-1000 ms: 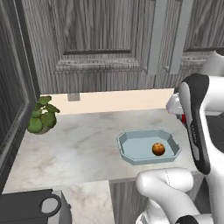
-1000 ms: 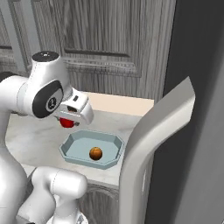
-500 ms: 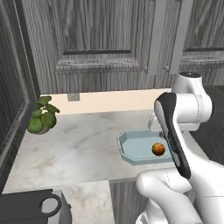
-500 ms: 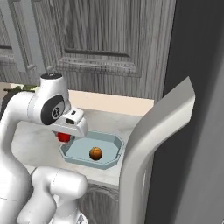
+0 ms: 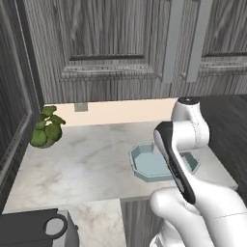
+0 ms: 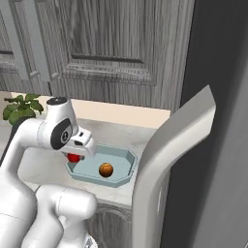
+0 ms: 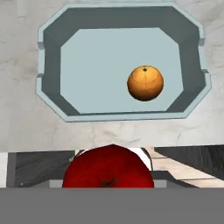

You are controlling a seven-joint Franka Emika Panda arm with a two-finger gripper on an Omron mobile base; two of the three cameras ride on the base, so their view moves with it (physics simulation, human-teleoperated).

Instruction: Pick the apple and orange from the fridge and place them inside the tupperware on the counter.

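My gripper (image 6: 74, 154) is shut on the apple (image 6: 73, 157), a glossy dark red ball, and holds it up in the air by the middle of the tupperware's near side. In the hand view the apple (image 7: 108, 168) sits at the bottom between the fingers, over the counter (image 7: 24, 127) beside the near rim of the tupperware (image 7: 50, 101). The orange (image 7: 145, 83) lies inside the tray, right of its middle, and the right base view has the orange (image 6: 105, 169) on the tray floor. My arm hides much of the tupperware (image 5: 144, 166) in the left base view.
The open fridge door (image 6: 174, 160) juts out close on the right of the tray. A green leafy plant (image 5: 46, 128) stands at the counter's far left. Dark wood-grain cabinets (image 5: 111, 48) hang above the counter (image 5: 82, 164). A dark appliance (image 5: 34, 229) sits low left.
The arm has swung down and toward the tray, lowering the apple from well above the counter to a lower height by the middle of the tupperware's near side, still well above it. The orange has stayed put.
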